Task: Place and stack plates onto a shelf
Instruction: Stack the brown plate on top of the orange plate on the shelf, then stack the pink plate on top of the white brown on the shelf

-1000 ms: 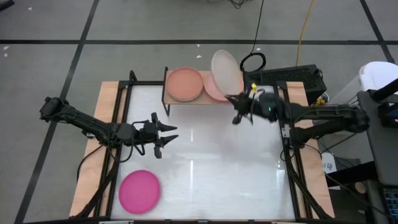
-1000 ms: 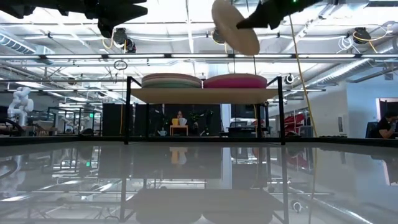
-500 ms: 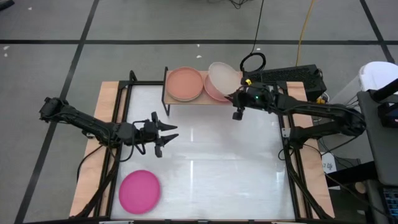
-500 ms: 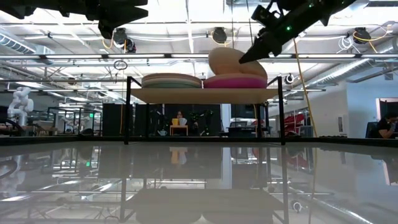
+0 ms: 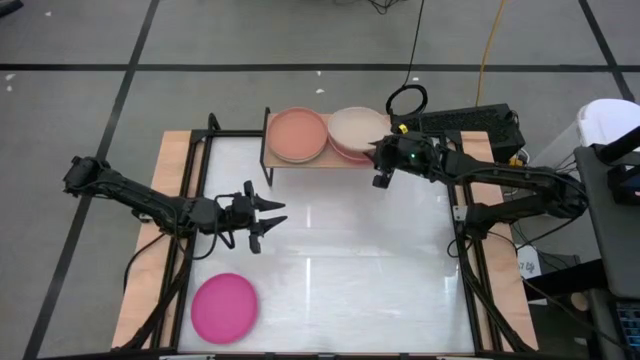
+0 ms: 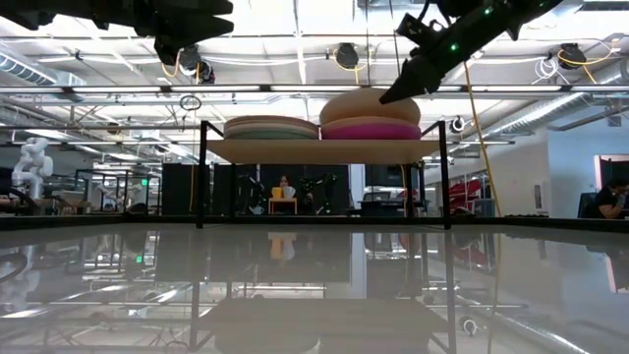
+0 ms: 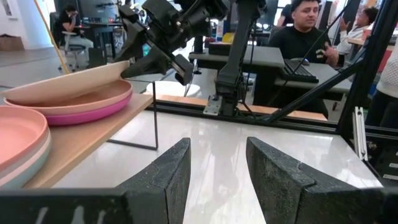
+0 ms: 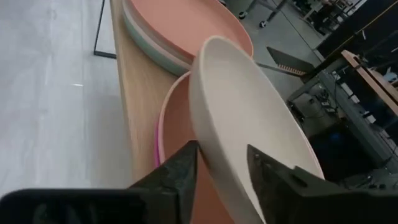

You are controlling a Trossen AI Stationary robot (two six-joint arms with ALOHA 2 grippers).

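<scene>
My right gripper (image 5: 378, 152) is opening around a beige plate (image 5: 357, 127) over the right stack on the shelf (image 5: 300, 163). That stack shows a pink and a magenta plate (image 6: 371, 129). The left stack (image 5: 297, 134) has a peach plate on top and a pale teal one under it. A magenta plate (image 5: 224, 306) lies flat on the table at the near left. My left gripper (image 5: 278, 217) is open and empty above the table's left middle, with nothing between its fingers in its wrist view (image 7: 217, 146). My right gripper is letting go of the beige plate's rim (image 8: 208, 134) on its near right side, one finger above it and one below. The fingers slant down from the table's right side. The plate is tilted: its far left part (image 7: 37, 92) lies on the right stack and the near right edge (image 7: 118, 67) is raised.
The shelf stands at the table's far edge on thin black legs (image 6: 202, 172). The white tabletop (image 5: 340, 270) lies between the shelf and the magenta plate. Black frame rails (image 5: 465, 270) run along the table's sides. People sit at desks beyond the table (image 7: 305, 31).
My right gripper has gone toward the table's far edge and down to the shelf with the beige plate. The plate has tipped from steeply tilted to nearly level and has come down onto the right stack. My left gripper has kept still.
</scene>
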